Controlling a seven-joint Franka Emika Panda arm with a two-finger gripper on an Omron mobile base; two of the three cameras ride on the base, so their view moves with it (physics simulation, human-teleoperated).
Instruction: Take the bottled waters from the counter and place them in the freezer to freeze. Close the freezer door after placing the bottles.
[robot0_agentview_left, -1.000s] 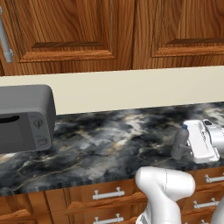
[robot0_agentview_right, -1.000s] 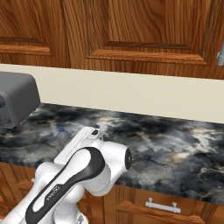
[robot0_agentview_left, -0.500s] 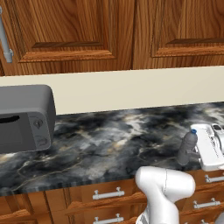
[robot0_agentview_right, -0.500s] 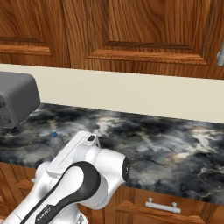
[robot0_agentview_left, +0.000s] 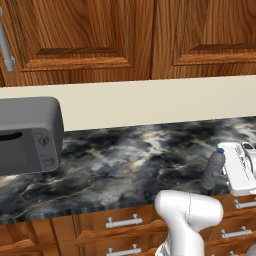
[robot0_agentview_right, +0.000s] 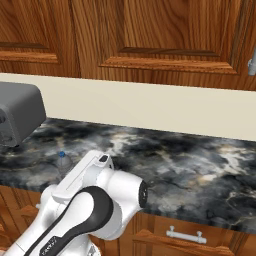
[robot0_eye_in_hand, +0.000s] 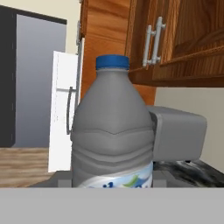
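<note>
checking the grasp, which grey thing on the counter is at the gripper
The bottle: small, upright, blue-capped, right at the gripper near the front edge of the counter. The toaster is the big box far from it.

Upper wall cabinets (robot0_agentview_left: 80, 35) in reddish-brown wood with raised panels run across the top; 2 silver bar handles (robot0_eye_in_hand: 154, 41) on two adjoining doors in the hand view. Cream backsplash (robot0_agentview_left: 150, 100) is a plain band under them. Grey toaster (robot0_agentview_left: 27, 132) at far left, door and knobs facing the front. Lower drawers (robot0_agentview_left: 120, 227) same wood, short silver pulls (robot0_agentview_right: 186, 234). Beyond the run: wood plank floor (robot0_eye_in_hand: 24, 164), a white panel (robot0_eye_in_hand: 64, 109) with curved handle, possibly an open door, and a dark tall surface (robot0_eye_in_hand: 6, 78) beside a grey wall. Light even, soft shadows
</note>
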